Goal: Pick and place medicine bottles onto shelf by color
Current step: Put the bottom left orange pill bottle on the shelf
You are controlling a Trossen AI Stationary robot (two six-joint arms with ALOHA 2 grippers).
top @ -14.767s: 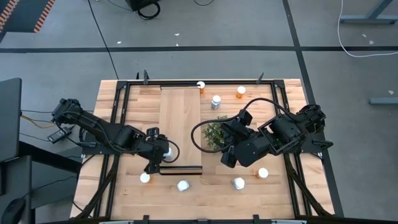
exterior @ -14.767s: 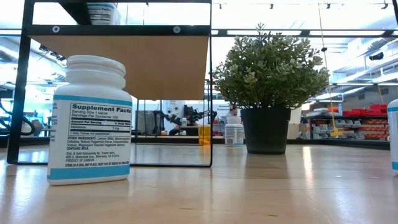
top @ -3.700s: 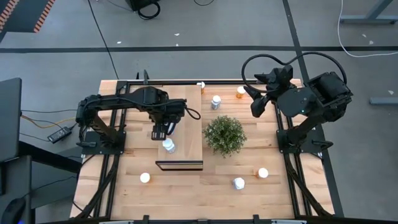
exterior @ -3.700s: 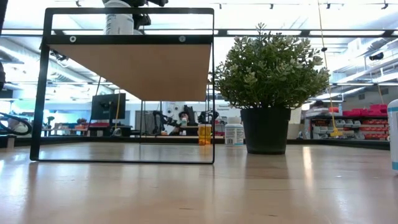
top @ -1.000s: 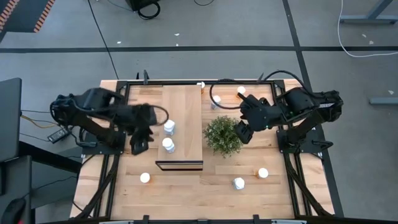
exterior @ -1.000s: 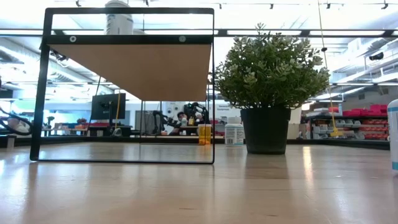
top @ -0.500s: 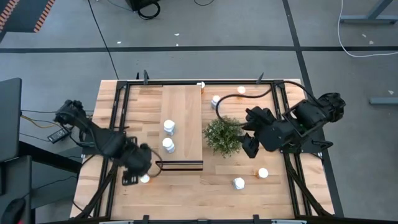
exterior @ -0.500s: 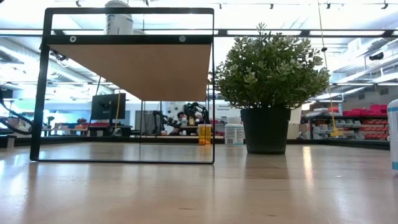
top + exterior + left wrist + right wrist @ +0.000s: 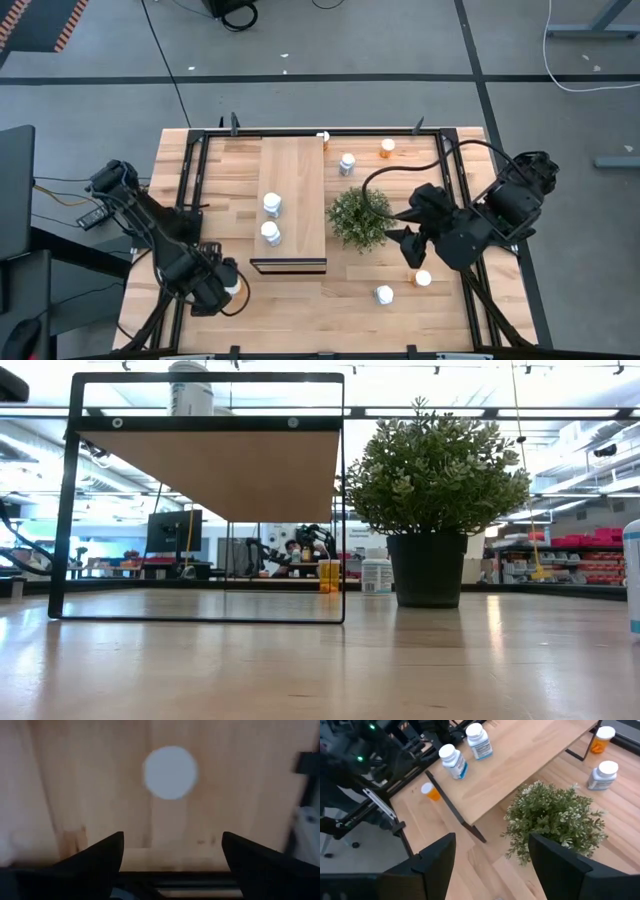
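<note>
The shelf point(image 9: 291, 200) stands mid-table with two white medicine bottles point(image 9: 271, 205) point(image 9: 269, 233) upright on its top. An orange bottle with a white cap point(image 9: 234, 285) stands on the table near the front left. My left gripper point(image 9: 218, 287) hangs over it, pointing down and open; in the left wrist view the cap point(image 9: 170, 772) shows just beyond the gap between the fingers point(image 9: 95, 856). My right gripper point(image 9: 408, 250) is open in the air right of the plant, above another orange bottle point(image 9: 423, 278) and a white one point(image 9: 384, 294).
A bushy potted plant point(image 9: 362, 218) stands right of the shelf. Behind it are a white bottle point(image 9: 347, 163), an orange bottle point(image 9: 387, 148) and a third bottle point(image 9: 323, 137) at the far edge. Black frame rails point(image 9: 185, 200) run along the table's sides.
My left gripper has swung from beside the shelf toward the table's near left corner and come down over the orange bottle there. My right gripper has moved to the right, away from the plant. A white bottle has moved from the table to the shelf top.
</note>
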